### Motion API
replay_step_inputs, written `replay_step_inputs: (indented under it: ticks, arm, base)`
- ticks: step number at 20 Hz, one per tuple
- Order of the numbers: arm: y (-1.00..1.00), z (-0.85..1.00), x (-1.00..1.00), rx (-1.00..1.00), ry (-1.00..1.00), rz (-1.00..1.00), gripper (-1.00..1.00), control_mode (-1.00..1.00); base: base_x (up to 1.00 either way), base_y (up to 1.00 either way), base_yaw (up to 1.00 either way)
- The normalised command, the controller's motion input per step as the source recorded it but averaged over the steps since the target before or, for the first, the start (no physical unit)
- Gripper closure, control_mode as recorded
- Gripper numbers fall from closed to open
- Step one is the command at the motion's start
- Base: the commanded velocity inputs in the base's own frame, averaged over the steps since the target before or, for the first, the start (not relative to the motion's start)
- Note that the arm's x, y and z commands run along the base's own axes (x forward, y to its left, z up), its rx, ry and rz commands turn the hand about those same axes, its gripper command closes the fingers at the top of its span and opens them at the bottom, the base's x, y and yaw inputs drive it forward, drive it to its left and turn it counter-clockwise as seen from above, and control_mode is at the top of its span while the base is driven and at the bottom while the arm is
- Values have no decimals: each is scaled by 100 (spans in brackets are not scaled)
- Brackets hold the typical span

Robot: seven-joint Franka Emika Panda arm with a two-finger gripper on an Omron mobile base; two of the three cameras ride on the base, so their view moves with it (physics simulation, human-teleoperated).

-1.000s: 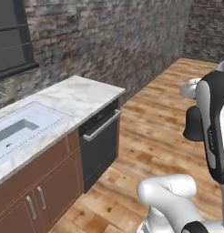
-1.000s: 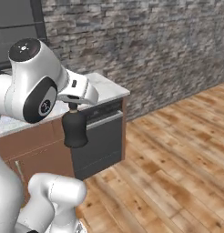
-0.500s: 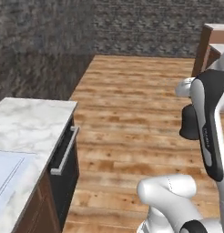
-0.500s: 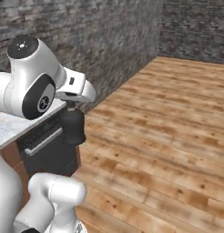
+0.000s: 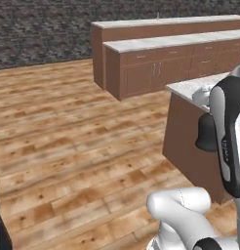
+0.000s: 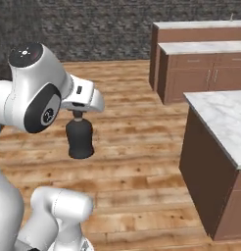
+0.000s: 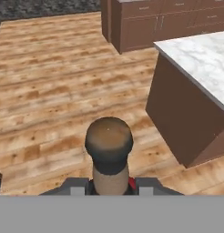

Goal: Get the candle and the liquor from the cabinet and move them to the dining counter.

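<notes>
We carry the liquor [image 6: 80, 139] in the tool [image 6: 78, 115], whose jaws are clamped on the thin neck just below the dark stopper [image 7: 109, 140]. The bottle hangs upright beneath the hand, its long axis vertical, its squat body well above the wooden floor [image 6: 127, 127]. In the hand view the stopper sits just above the two fingertips [image 7: 76, 187], which flank the neck on either side.

The relation that governs the next move is the bearing from the bottle to the dining counter [image 6: 205, 24]. We judge the long two-level surface at the far end of the room, against the stone wall, to be that target; stools are not visible from here, so the identification is tentative. Relative to the bottle it lies ahead and to the right, well apart, with open floor between.

A nearer marble-topped island [image 6: 221, 115] stands to the right of the bottle, between the bottle and part of the far surface. We judge that the base must pass the island on its left side.

The candle cannot be located in these views. We judge the liquor to be mid-transport, not yet delivered
</notes>
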Motion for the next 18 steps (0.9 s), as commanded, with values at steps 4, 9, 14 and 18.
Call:
replay_step_inputs:
  ticks: [4, 9, 14, 18]
  arm:
    - [0, 0, 0, 0, 0, 0, 100, 100]
    - [0, 0, 0, 0, 0, 0, 100, 100]
    - [0, 0, 0, 0, 0, 0, 100, 100]
    - [0, 0, 0, 0, 0, 0, 100, 100]
  base:
    - [100, 64, -13]
    - [100, 71, 5]
    - [100, 77, 10]
    - [100, 62, 9]
